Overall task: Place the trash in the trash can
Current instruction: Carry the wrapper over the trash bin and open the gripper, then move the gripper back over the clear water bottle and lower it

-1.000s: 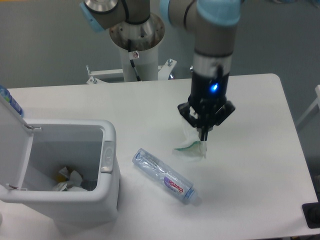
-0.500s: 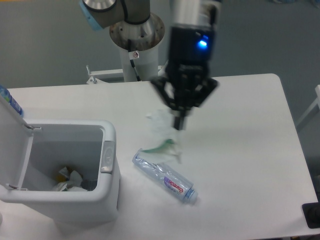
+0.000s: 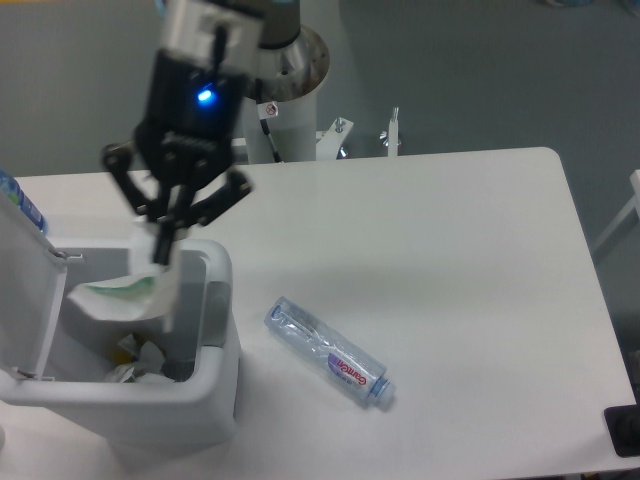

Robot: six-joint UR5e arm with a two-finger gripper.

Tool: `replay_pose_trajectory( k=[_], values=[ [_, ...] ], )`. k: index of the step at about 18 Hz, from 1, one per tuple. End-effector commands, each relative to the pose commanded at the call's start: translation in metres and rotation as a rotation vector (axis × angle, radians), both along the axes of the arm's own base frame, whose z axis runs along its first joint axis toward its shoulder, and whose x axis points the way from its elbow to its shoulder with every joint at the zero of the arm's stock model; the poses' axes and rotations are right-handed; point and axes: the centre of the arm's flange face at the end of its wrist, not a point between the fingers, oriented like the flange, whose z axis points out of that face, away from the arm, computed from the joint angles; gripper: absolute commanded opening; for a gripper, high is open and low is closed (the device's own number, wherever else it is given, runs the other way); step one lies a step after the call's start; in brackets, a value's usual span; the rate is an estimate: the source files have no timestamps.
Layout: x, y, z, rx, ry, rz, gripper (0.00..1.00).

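Open trash can (image 3: pixel 215 262) mouth partly blocked by the gripper and wrapper; raised lid (image 3: pixel 25 290) walls its left.

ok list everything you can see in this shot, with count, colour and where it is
wrapper: one, white with a green streak, hanging from the pincer over the open bin
bottle: one, clear crushed plastic with a purple-red label, lying on the table right of the bin
trash can: one, white with a grey latch tab, front left of the table, lid flipped open to the left
scraps in the can: a few, whitish, at the bottom of the bin
table: one, white, fills most of the view
arm pedestal: one, white, behind the table
pincer: one, black with a blue light above it, over the bin, shut on the wrapper
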Motion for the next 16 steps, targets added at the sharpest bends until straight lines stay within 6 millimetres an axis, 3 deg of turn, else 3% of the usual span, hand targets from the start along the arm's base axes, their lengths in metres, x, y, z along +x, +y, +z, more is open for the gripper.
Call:
replay_pose_trajectory(
  k=[1,2,4,5,9,12,14,16],
  values=[
    [-0.001,0.004,-0.003,0.004,0.003,-0.002,0.16],
    [-0.003,0.006,-0.005,0.012,0.009,-0.002,0.33],
    [-0.007,0.011,-0.004,0.039,0.03,-0.002,0.88],
    [-0.008,0.012,-0.002,0.046,0.036,0.0,0.97],
    [-0.019,0.006,-0.001,0.039,0.039,0.033,1.0],
    [-0.07,-0.015,-0.017,-0.022,0.034,0.183,1.0],
    [-0.112,-0.037,-0.046,-0.087,-0.004,0.322,1.0],
    [-0.145,-0.044,-0.082,-0.15,-0.041,0.398,1.0]
  ],
)
